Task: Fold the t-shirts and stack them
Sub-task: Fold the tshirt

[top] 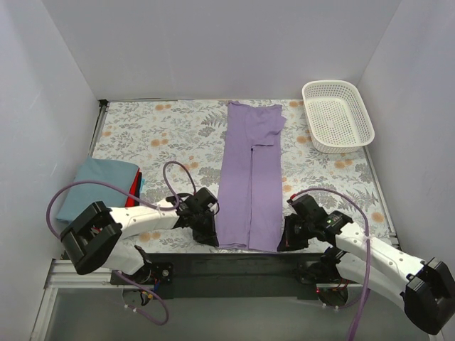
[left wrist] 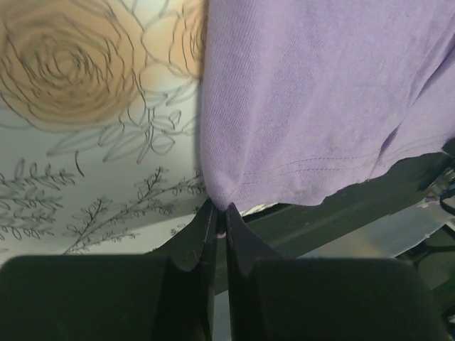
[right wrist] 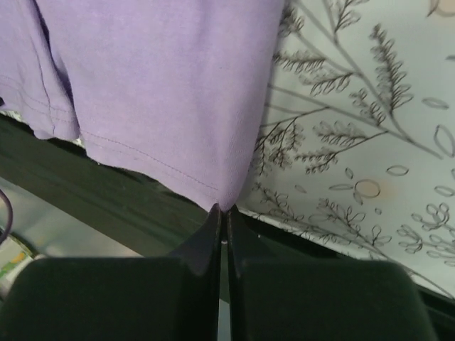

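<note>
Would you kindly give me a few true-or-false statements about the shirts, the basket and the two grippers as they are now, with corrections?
1. The lilac t-shirt lies folded into a long strip on the table cover. True.
2. The left gripper is open and clear of the cloth. False: it is shut on a near hem corner of the shirt.
3. The right gripper pinches the other near hem corner. True.
4. The white basket holds a folded shirt. False: nothing lies in it.
5. The folded stack sits at the table's right edge. False: it is at the left edge, with a blue-grey shirt on top.
</note>
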Controlling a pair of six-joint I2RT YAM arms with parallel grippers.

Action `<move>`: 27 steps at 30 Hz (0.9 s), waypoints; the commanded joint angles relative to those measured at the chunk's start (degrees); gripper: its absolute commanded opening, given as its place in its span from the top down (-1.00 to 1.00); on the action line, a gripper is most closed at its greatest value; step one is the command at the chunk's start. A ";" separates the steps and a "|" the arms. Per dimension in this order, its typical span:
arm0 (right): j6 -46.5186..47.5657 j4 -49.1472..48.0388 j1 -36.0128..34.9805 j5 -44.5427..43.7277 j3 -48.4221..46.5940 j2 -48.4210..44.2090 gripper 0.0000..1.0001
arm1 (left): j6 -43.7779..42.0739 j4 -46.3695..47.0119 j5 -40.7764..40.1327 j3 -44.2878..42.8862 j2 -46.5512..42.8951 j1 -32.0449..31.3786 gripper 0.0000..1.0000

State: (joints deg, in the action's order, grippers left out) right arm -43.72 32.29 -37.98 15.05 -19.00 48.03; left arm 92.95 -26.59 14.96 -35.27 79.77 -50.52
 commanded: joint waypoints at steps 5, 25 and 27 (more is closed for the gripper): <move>1.89 4.97 -2.54 -5.02 -7.00 0.21 0.97 | 0.75 -6.98 -6.43 -2.96 -3.83 -1.68 1.00; 10.59 -10.04 2.99 -27.44 -32.67 28.77 0.97 | -3.92 -5.49 -9.85 -35.12 20.59 12.55 1.00; 11.20 -11.54 5.70 -26.65 -34.77 32.11 0.97 | -3.65 -5.40 -10.13 -38.38 23.31 13.69 1.00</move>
State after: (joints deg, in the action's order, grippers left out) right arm -34.57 26.11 -35.53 -9.15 -49.65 77.38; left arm 88.73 -32.75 7.07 -69.08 101.69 -38.46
